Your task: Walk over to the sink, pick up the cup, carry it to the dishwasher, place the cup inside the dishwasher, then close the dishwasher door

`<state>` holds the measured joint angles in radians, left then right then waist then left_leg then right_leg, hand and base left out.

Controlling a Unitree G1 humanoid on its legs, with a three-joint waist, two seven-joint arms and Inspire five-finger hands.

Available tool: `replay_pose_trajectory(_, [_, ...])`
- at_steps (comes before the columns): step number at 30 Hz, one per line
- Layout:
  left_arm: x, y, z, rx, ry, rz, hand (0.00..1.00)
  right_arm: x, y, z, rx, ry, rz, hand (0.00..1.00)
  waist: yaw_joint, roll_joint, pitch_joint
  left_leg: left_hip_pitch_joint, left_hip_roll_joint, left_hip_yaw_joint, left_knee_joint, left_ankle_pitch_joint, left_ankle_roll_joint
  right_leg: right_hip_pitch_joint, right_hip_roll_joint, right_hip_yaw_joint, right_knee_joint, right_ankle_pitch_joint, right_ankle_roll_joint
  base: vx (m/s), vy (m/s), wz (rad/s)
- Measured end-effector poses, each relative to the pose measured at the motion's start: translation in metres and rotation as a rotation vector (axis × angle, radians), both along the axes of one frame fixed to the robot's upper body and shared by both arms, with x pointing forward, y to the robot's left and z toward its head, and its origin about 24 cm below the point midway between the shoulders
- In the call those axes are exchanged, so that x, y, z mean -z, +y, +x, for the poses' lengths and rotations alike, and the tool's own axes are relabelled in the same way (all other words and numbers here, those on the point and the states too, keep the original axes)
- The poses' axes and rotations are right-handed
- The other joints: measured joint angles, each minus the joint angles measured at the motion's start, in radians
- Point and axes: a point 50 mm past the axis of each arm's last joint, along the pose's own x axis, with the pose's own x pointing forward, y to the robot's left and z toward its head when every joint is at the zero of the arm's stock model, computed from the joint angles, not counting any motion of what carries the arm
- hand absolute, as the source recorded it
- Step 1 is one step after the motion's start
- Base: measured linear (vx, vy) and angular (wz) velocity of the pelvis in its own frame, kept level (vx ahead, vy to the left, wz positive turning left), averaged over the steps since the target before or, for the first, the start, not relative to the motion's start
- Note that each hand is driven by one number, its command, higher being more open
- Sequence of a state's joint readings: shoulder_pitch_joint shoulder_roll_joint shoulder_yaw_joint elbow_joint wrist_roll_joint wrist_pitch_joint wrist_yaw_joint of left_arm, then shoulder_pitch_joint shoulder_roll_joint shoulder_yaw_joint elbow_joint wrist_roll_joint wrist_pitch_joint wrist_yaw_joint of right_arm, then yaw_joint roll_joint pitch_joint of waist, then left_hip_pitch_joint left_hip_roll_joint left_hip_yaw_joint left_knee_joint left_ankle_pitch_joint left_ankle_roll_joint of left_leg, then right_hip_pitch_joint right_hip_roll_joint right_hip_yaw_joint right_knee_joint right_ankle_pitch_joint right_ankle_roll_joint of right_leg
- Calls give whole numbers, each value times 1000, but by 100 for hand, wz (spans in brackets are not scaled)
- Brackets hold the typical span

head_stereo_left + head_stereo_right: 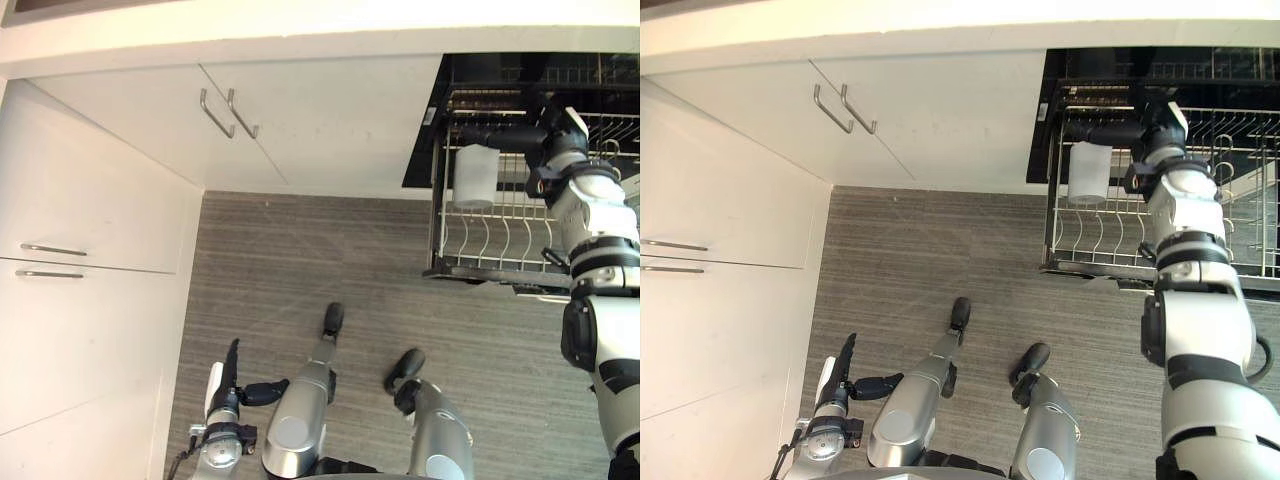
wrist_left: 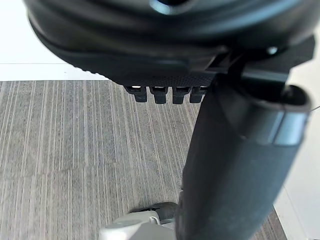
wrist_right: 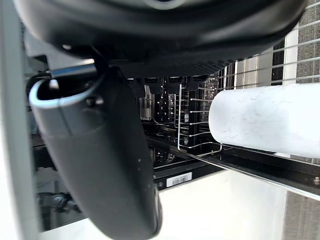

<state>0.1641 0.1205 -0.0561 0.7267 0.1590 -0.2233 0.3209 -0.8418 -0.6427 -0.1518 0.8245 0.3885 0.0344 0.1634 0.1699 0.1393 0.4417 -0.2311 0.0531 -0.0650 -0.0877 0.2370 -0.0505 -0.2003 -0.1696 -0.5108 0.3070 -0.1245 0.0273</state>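
Observation:
A white translucent cup (image 1: 473, 176) lies on its side in the pulled-out wire rack (image 1: 500, 245) of the open dishwasher (image 1: 425, 120) at the upper right. My right hand (image 1: 500, 133) reaches over the rack just above the cup, fingers straight. In the right wrist view the cup (image 3: 265, 119) rests against the rack wires, with a gap between it and my thumb (image 3: 105, 165). Nothing is in that hand. My left hand (image 1: 232, 375) hangs low at the left beside the cabinets, open and holding nothing; its thumb (image 2: 235, 165) stands over the floor.
White cabinet doors with metal handles (image 1: 228, 112) run along the top under the counter edge. White drawers (image 1: 50, 250) line the left side. Grey wood-grain floor (image 1: 330, 250) lies between them and the dishwasher. More rack tines (image 1: 600, 130) fill the dishwasher's far side.

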Motion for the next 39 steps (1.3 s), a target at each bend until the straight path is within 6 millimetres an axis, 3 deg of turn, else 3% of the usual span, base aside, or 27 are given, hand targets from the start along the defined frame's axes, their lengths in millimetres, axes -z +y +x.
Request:
replay_pose_trajectory(3, [11, 9, -27, -100, 68, 11, 100, 29, 7, -23, -35, -88, 92, 100, -28, -46, -55, 27, -5, 7, 11, -32, 8, 45, 0, -7, -22, -2, 10, 53, -28, 3])
replay_pose_trajectory(4, [13, 13, -36, -135, 84, 13, 100, 44, 4, -36, -18, -93, 125, 100, -29, -63, -71, 22, -17, 29, 70, -79, 24, 72, -11, -10, -22, -9, 18, 41, 11, 24])
replay_pose_trajectory(5, [15, 17, -43, -184, 96, 11, 100, 64, -1, -53, 16, -83, 172, 100, -41, -71, -75, 11, -9, 104, 168, -143, 52, 125, -28, -37, -21, -18, 28, 62, 31, 47])
replay_pose_trajectory(8, [20, 25, -66, -320, 137, 1, 100, 96, -7, -97, 119, -85, 236, 100, -94, -75, -111, 16, 69, 334, 319, -232, 69, 228, -65, -114, -21, -31, 56, 77, 104, 75])
replay_pose_trajectory(12, [24, 26, -82, -371, 182, 9, 100, 80, -15, -116, 159, -180, 210, 100, -110, -102, -142, 48, 4, 359, 294, -251, 68, 248, -130, -109, -39, -10, 111, 69, 183, 11])
replay_pose_trajectory(14, [25, 20, -81, -364, 179, 24, 100, 63, -13, -118, 156, -264, 173, 100, -114, -106, -143, -3, 1, 356, 405, -297, 49, 244, -157, -98, -41, -2, 123, 9, 239, -8])
replay_pose_trajectory(15, [24, 18, -77, -361, 167, 28, 100, 53, -10, -117, 142, -314, 154, 100, -118, -114, -142, -81, 33, 338, 602, -363, 77, 228, -178, -81, -27, 4, 133, -31, 237, -34])
replay_pose_trajectory(16, [24, 18, -77, -364, 167, 39, 100, 48, -8, -116, 130, -335, 148, 100, -114, -107, -150, -113, 82, 312, 717, -401, 61, 216, -187, -50, -12, 5, 142, -34, 289, -57])
replay_pose_trajectory(17, [23, 18, -76, -366, 161, 44, 100, 46, -7, -117, 128, -348, 141, 100, -111, -112, -157, -124, 130, 292, 763, -428, 16, 206, -199, -19, 3, 3, 164, 6, 395, -62])
replay_pose_trajectory(18, [23, 18, -74, -363, 161, 47, 100, 45, -7, -123, 141, -363, 129, 100, -116, -104, -181, -114, 167, 263, 745, -476, -50, 195, -224, 9, 23, 2, 200, 33, 473, -43])
replay_pose_trajectory(19, [23, 19, -73, -360, 164, 48, 100, 46, -8, -127, 152, -371, 125, 100, -121, -99, -194, -106, 155, 265, 745, -523, -50, 189, -251, 19, 40, -1, 211, 106, 560, -20])
replay_pose_trajectory(20, [21, 25, -66, -345, 158, 63, 100, 55, -8, -138, 189, -376, 143, 100, -134, -128, -208, -99, 103, 299, 761, -558, 33, 177, -311, 33, 71, 0, 200, 173, 535, -14])
replay_pose_trajectory(21, [19, 32, -62, -335, 156, 78, 100, 71, -2, -143, 200, -345, 186, 100, -137, -157, -225, -80, 63, 335, 748, -571, 59, 141, -370, 37, 139, -5, 89, 211, 487, -20])
replay_pose_trajectory(22, [18, 34, -59, -337, 147, 81, 100, 79, 1, -144, 202, -328, 210, 100, -137, -161, -227, -62, 54, 351, 731, -573, 66, 123, -379, 40, 195, -19, 45, 230, 380, -44])
replay_pose_trajectory(24, [16, 38, -57, -356, 129, 79, 100, 96, 15, -144, 185, -287, 270, 100, -139, -159, -231, 18, 33, 388, 626, -548, 102, 95, -330, 67, 283, -56, 77, 192, 271, -40])
replay_pose_trajectory(25, [16, 38, -56, -356, 122, 76, 100, 104, 21, -148, 169, -254, 274, 100, -151, -158, -251, 52, 11, 394, 548, -520, 119, 95, -259, 89, 282, -88, 120, 188, 198, -5])
replay_pose_trajectory(26, [15, 36, -52, -343, 106, 72, 100, 106, 23, -150, 164, -238, 258, 100, -162, -159, -259, 85, -14, 392, 476, -491, 143, 98, -177, 120, 259, -118, 129, 174, 163, 8])
replay_pose_trajectory(27, [14, 35, -49, -329, 100, 69, 100, 105, 24, -152, 167, -238, 242, 100, -164, -159, -259, 102, -25, 390, 443, -478, 148, 99, -133, 134, 240, -130, 131, 139, 69, 18])
replay_pose_trajectory(28, [14, 31, -46, -301, 97, 59, 100, 100, 23, -153, 173, -250, 223, 100, -177, -157, -261, 136, -45, 384, 383, -451, 157, 101, -56, 147, 193, -156, 122, 127, 35, 19])
replay_pose_trajectory(29, [16, 24, -45, -265, 102, 39, 100, 96, 22, -154, 179, -267, 210, 100, -188, -143, -269, 155, -48, 377, 356, -442, 161, 98, 7, 147, 136, -169, 86, 127, 14, 17])
replay_pose_trajectory(30, [16, 21, -43, -247, 102, 30, 100, 94, 22, -154, 181, -276, 203, 100, -187, -141, -270, 163, -49, 376, 354, -442, 161, 97, 26, 147, 103, -166, 66, 114, -19, 13])
replay_pose_trajectory(31, [16, 22, -42, -229, 102, 31, 100, 90, 21, -155, 190, -297, 192, 100, -188, -140, -274, 179, -56, 367, 350, -443, 161, 107, 41, 145, 52, -126, -16, 109, -35, 5])
replay_pose_trajectory(34, [17, 16, -43, -219, 100, 13, 100, 83, 18, -156, 205, -336, 168, 100, -186, -125, -298, 215, -46, 350, 313, -437, 152, 182, 79, 141, -55, -87, -21, 137, -46, -4])
replay_pose_trajectory(39, [17, 11, -46, -215, 75, -20, 100, 81, 27, -154, 173, -370, 165, 100, -187, -125, -322, 280, -48, 351, 257, -427, 135, 249, 103, 165, -144, -63, -21, 118, -39, -17])
